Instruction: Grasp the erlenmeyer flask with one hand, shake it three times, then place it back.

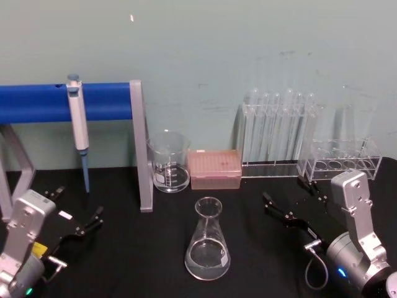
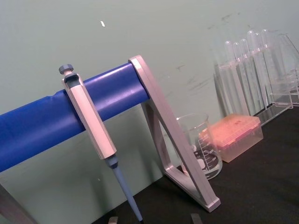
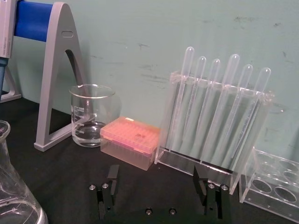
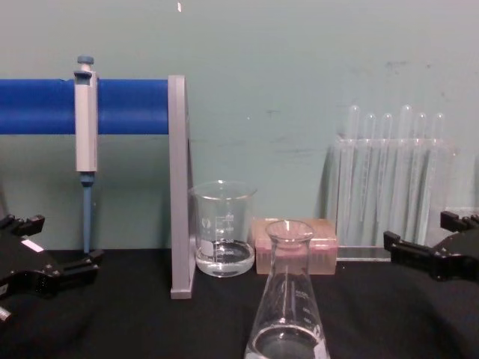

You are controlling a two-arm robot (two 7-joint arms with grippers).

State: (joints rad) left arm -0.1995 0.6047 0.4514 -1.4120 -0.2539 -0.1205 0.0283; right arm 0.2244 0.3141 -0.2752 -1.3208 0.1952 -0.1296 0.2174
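The erlenmeyer flask [image 1: 208, 248] stands upright on the black table at front centre, with a little clear liquid in its base; it rises in the foreground of the chest view [image 4: 288, 318] and at the edge of the right wrist view [image 3: 11, 191]. My right gripper [image 1: 285, 194] hovers open to the right of the flask and apart from it, with nothing between its fingers [image 3: 112, 175], also in the chest view [image 4: 419, 233]. My left gripper [image 1: 77, 208] hovers open at the front left, well clear of the flask, and shows in the chest view too [image 4: 52, 247].
Behind the flask stand a glass beaker [image 1: 169, 162] and a pink tip box [image 1: 214, 168]. A test tube rack [image 1: 279, 133] and a low clear rack [image 1: 340, 162] sit at back right. A pipette [image 1: 78, 127] hangs on the blue bar stand [image 1: 140, 149].
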